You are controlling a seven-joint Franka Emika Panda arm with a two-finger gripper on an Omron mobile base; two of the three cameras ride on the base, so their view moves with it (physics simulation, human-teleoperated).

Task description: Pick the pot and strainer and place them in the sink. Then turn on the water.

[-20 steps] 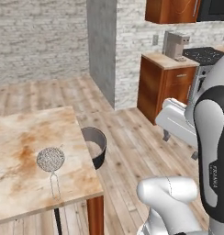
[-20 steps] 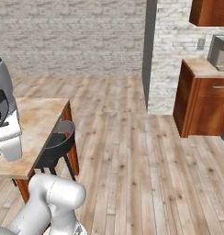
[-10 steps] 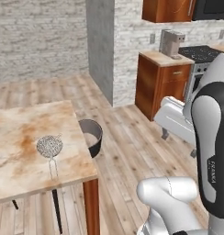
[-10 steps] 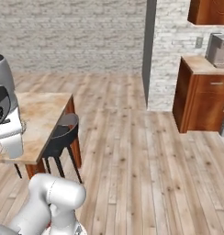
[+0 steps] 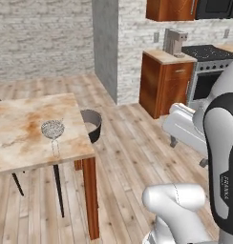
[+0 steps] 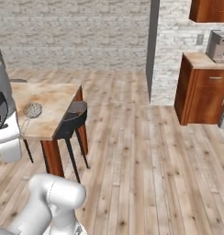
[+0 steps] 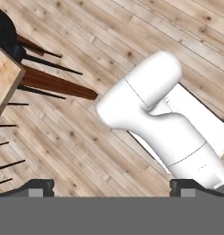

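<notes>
The strainer (image 5: 52, 128), a small round wire-mesh bowl with a thin handle, lies on the mottled tan wooden table (image 5: 23, 143) near its right edge; the right base view has the strainer (image 6: 32, 109) on the table (image 6: 54, 98) too. In the hand view my gripper (image 7: 114, 190) is open, its two dark fingertips (image 7: 38, 188) far apart with nothing between them, looking down at the plank floor well away from the table's corner (image 7: 1, 78). The pot, the sink and the water are out of view.
A dark chair (image 5: 92, 125) (image 6: 72, 117) stands against the table's right side. A wooden cabinet (image 5: 166, 81) (image 6: 205, 94) with a coffee machine (image 5: 174, 42) and a stove (image 5: 204, 62) line the far right wall. Open plank floor lies between.
The whole picture has shifted in both base views, so the base has driven; the table and strainer now sit farther off. The gripper has stayed open.
</notes>
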